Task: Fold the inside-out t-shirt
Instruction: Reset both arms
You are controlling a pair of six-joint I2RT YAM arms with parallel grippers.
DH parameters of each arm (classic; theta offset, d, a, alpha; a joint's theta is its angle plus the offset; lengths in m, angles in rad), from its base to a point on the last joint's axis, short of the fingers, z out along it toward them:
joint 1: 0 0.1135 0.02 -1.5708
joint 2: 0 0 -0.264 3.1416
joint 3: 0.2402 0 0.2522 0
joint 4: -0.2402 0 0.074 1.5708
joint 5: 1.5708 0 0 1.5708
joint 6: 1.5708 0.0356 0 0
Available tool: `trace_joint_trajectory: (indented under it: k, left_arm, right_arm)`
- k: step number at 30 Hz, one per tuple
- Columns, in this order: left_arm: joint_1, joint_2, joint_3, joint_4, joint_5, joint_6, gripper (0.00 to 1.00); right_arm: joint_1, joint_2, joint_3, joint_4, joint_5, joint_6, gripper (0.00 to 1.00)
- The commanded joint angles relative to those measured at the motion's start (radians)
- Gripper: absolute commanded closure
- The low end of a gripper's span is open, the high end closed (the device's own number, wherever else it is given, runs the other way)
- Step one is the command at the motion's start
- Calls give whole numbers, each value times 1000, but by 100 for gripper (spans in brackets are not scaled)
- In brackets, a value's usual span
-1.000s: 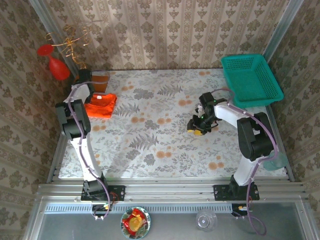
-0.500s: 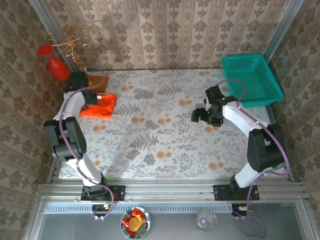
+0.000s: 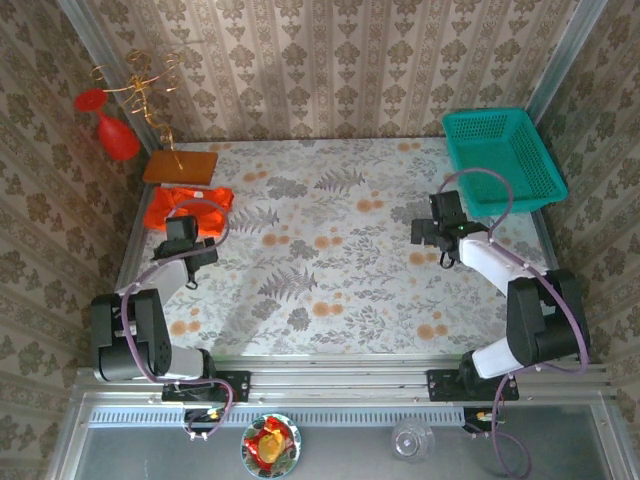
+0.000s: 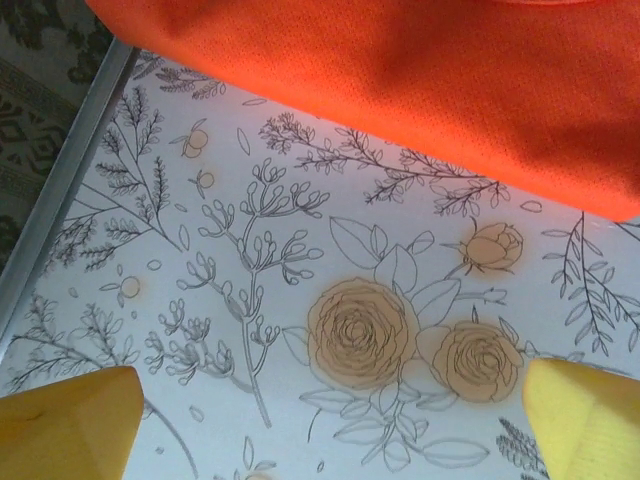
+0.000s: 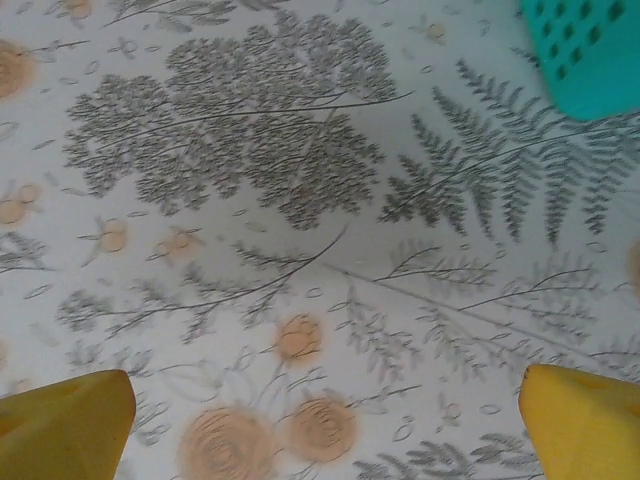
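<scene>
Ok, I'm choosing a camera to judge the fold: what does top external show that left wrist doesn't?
Top external gives the whole orange t-shirt bundled far left, the orange board behind it and the teal basket far right. Left wrist gives the cloth's weave up close, with the left gripper open short of it. Both show the t-shirt on the floral table.

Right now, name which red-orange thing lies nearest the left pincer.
The bright orange-red cloth t-shirt, just beyond the left pincer; the flat orange wooden board lies farther back, and the red cone-shaped ornament is farthest.
</scene>
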Motion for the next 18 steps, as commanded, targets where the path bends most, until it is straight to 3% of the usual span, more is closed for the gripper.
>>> trace_joint_trajectory:
  k: [1,7,11,16,18]
  left_arm:
    - [-3,-12,-56,271,39,63,1]
    - [-2,45,-102,549,172,123,0]
    - [14,114,-121,695,348,113,0]
    - [-8,130,-142,740,409,162,0]
    - [-14,136,-193,831,426,176,0]
  right_arm:
    - [-43,-17,-85,288,61,-80,0]
    - [-117,20,-203,585,-33,-67,0]
    - [-151,26,-264,746,-110,-88,0]
    - [-151,31,-377,947,-221,-131,0]
    - [-151,58,-405,1019,-256,-146,0]
